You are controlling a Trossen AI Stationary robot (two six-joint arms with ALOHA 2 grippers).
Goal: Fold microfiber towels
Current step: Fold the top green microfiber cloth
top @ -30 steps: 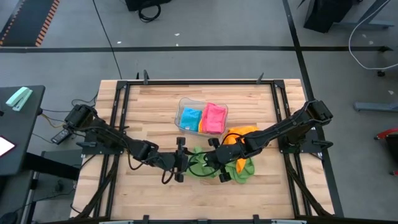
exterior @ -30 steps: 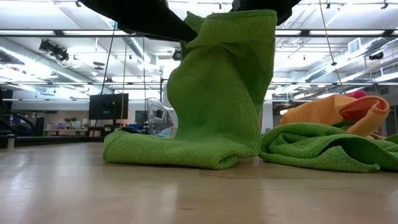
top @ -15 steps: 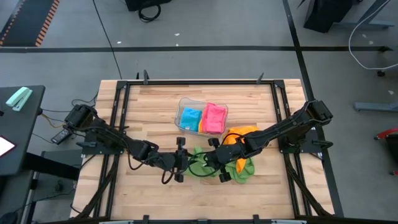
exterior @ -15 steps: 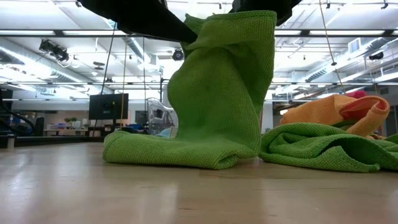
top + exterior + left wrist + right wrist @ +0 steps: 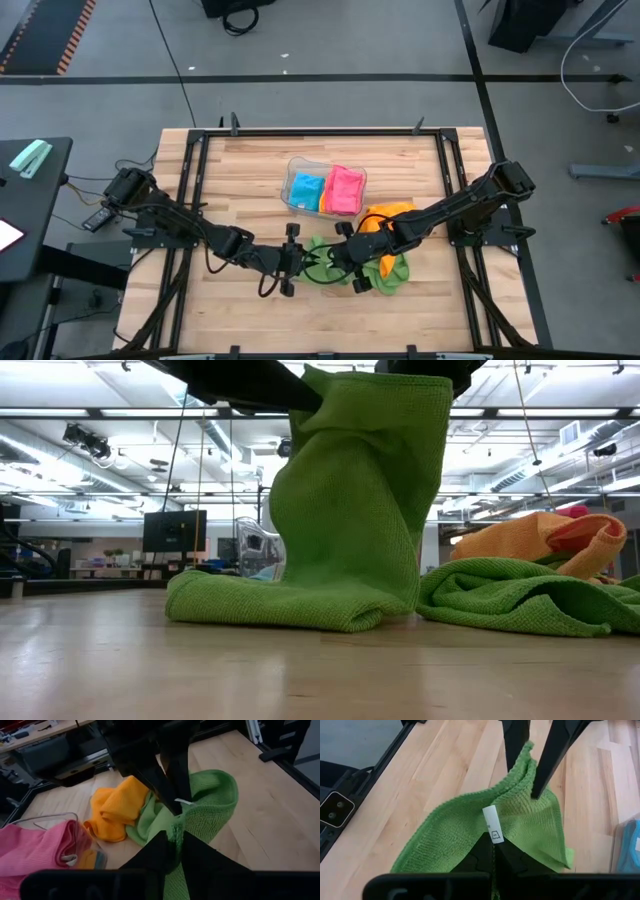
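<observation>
Left fingers [image 5: 176, 851] have closed on the green towel [image 5: 350, 510]; right unchanged.

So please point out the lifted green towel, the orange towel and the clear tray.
lifted green towel [image 5: 350, 500], low view, middle of its hanging part
orange towel [image 5: 112, 812], left wrist view, its crumpled middle
clear tray [image 5: 297, 166], high view, its rim

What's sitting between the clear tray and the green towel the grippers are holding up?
Only bare wood; the orange towel is bunched just right of the line from the clear tray to the held green towel. The high view shows it.
</observation>
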